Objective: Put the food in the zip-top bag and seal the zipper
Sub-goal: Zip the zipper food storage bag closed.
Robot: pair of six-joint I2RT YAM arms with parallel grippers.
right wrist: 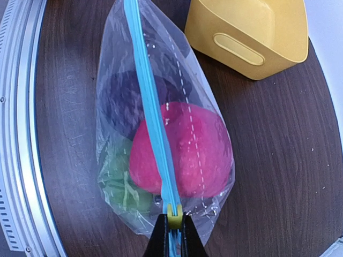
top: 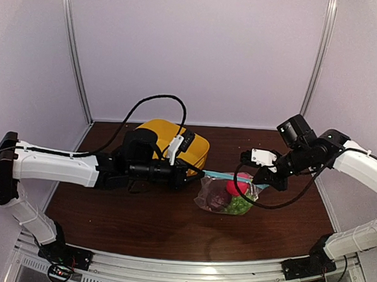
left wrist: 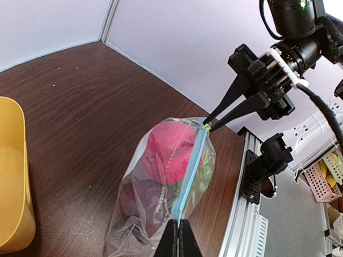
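we see the zip-top bag (top: pixel 226 197) near the middle of the desk (top: pixel 140 220), strung between two arms, just beside a yellow basket (top: pixel 157 128). all the food is already inside it: a pink-red fruit (right wrist: pixel 187 144), a maroon fruit (right wrist: pixel 126 96) and a green grape bunch (right wrist: pixel 120 182). the filling step looks done. the blue zipper (right wrist: pixel 153 107) runs taut and flat along the top edge. we judge it mostly or fully pressed shut, though we cannot confirm the seal along its whole length. the left claw (left wrist: pixel 178 235) is clamped together on one end of the zipper. the right claw (right wrist: pixel 172 230) pinches the opposite end, at a small yellow-green tab. the bag's belly hangs below the strip and appears to rest on the desk.
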